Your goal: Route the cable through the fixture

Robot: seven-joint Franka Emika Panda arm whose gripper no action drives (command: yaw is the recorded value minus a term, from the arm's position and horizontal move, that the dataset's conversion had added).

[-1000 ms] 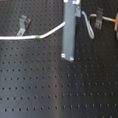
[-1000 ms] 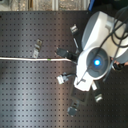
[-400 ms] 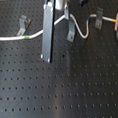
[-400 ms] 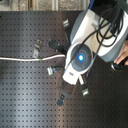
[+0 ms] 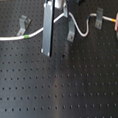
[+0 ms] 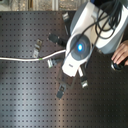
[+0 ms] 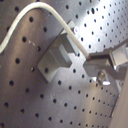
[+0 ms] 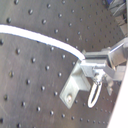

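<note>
The gripper [image 7: 92,62] was clenched on the cable [image 5: 8,37], which ran from the first exterior view's 9 o'clock edge toward the middle clip [image 5: 70,34]. Best practice: keep tension, seat the cord fully in the slot.

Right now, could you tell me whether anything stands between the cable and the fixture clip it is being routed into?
Nothing visible does. In the first wrist view the cable runs over the clip beside the gripper, with only bare perforated board around them.
</note>
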